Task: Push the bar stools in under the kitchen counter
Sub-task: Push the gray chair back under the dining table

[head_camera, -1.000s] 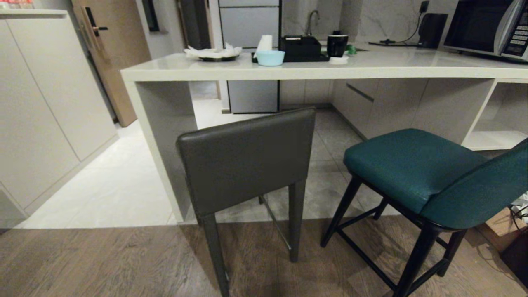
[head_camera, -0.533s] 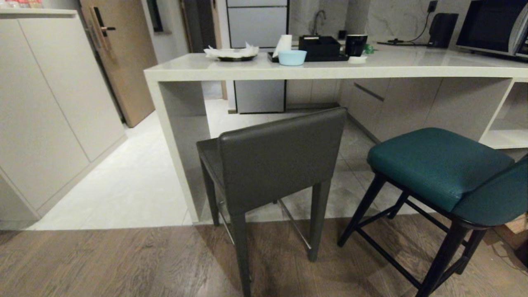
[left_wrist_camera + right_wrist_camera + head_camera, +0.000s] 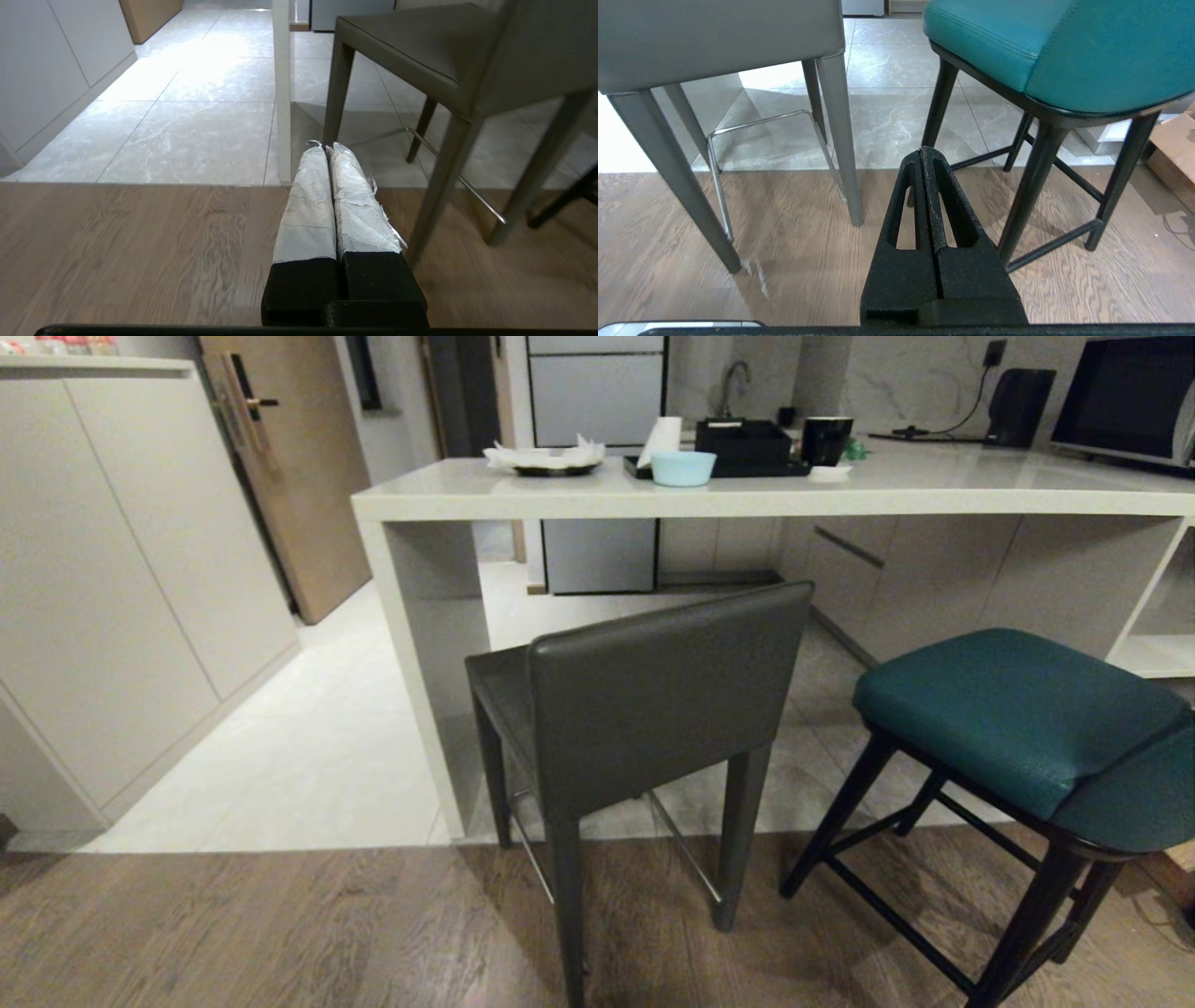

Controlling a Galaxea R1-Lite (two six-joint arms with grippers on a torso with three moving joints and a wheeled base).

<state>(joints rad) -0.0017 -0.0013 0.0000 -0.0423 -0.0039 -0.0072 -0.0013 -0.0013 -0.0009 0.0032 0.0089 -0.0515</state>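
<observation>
No legible text — none anywhere

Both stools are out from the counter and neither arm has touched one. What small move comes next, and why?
Probably roll the base up to the grey stool: its back faces the robot and its seat is outside the counter. Both the left gripper and the right gripper hang shut, short of it.

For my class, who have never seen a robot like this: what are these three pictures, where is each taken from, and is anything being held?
A wheeled robot with two arms faces a kitchen counter. The wide picture comes from its head. It shows a grey stool and a teal stool, both standing out from the counter. The other two come from wrist cameras. The left gripper, wrapped in white, and the black right gripper are shut, low above the wooden floor, holding nothing. On the counter stands a blue bowl.
</observation>
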